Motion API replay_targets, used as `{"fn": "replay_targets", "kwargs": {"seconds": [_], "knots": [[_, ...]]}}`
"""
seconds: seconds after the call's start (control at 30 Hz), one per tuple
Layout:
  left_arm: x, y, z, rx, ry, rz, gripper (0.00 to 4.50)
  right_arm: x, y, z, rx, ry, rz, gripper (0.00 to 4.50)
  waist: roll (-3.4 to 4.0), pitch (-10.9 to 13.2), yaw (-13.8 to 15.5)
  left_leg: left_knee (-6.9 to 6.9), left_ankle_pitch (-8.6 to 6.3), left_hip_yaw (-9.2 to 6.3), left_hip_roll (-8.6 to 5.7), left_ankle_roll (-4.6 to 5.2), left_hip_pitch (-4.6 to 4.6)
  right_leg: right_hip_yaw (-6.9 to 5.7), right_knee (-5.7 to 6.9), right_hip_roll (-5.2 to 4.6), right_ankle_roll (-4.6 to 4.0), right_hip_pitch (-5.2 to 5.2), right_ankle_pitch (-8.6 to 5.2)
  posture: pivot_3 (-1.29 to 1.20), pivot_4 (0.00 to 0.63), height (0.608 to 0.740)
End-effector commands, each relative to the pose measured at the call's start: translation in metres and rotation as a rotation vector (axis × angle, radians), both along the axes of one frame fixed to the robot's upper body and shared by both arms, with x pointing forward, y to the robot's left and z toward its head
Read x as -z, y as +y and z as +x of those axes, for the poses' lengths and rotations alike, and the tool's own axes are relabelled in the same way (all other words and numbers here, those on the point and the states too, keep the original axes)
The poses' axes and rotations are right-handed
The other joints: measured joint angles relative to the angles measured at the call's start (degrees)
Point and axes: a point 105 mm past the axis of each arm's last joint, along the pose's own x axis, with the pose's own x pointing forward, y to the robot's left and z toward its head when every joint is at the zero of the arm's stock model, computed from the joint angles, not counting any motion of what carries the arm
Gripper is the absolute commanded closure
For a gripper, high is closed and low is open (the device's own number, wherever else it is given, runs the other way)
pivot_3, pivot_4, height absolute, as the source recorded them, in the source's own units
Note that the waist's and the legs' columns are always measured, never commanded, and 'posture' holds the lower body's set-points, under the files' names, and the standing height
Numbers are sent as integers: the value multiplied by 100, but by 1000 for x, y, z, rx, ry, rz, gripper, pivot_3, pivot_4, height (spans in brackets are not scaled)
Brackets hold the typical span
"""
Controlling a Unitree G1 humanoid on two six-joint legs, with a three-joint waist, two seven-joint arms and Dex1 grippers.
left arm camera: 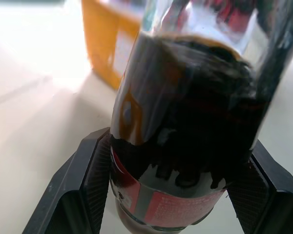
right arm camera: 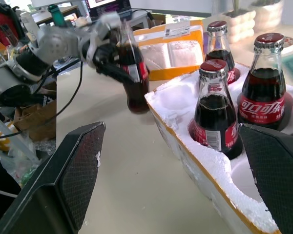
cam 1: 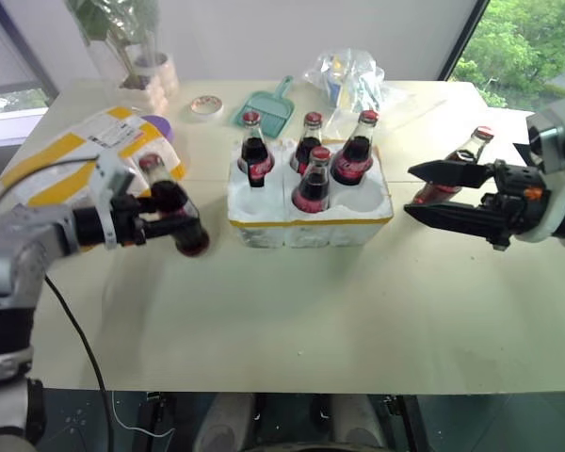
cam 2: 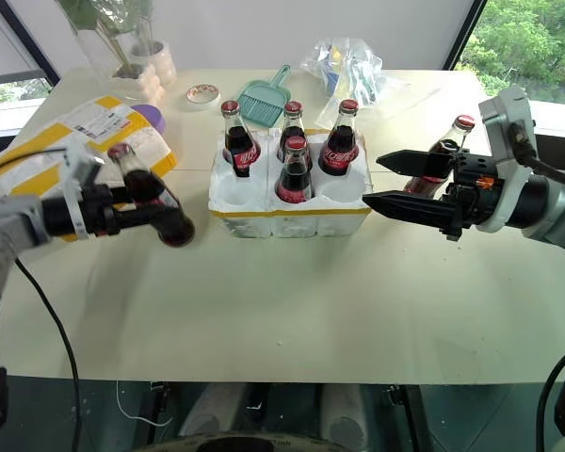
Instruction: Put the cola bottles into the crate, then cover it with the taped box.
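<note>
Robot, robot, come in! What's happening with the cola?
Left gripper shut on cola bottle. Right gripper open. Four bottles in crate; one bottle behind right gripper.

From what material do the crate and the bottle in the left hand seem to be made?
The crate: likely styrofoam, matte white with a crumbly, grainy edge, and a glossy yellow tape band along its rim.
The bottle in the left hand: probably clear glass, since it shines and the dark cola shows through; its red cap looks like metal, though that is uncertain.
</note>
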Motion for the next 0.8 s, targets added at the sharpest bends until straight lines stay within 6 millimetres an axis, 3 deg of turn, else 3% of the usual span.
{"fn": "replay_targets", "kwargs": {"seconds": [0.03,0.1,0.2,0.37,0.67,0.8], "knots": [[-79,-15,-12,142,-185,-100,1814,-9,0,-4,-2,-56,9,0,0,0,-2,0,0,1,-4,0,2,-2,1,1,0,1,0,0,150,738],[-107,-27,-9,193,-232,-165,1814,-9,0,-3,3,-57,12,0,0,0,-7,1,1,1,-5,1,3,-8,3,2,1,4,0,0,150,738],[-118,-46,-1,251,-244,-198,1814,-7,1,-3,6,-59,14,0,7,-5,-20,1,2,6,-7,1,9,-8,4,3,2,8,0,0,150,738],[-82,-72,15,323,-210,-77,1814,-8,0,-5,27,-67,18,0,11,-7,-40,-3,6,14,-3,-5,19,-3,12,3,3,10,0,0,150,738],[-18,-87,35,357,-201,156,1814,-6,-5,-10,67,-66,23,0,10,-5,-18,-1,6,13,-4,-4,7,1,6,0,2,0,0,0,150,738],[-1,-97,40,359,-181,132,1814,-5,-4,-10,69,-67,25,0,10,-5,-17,0,3,11,-4,1,9,5,7,-1,2,4,0,0,150,738]]}}
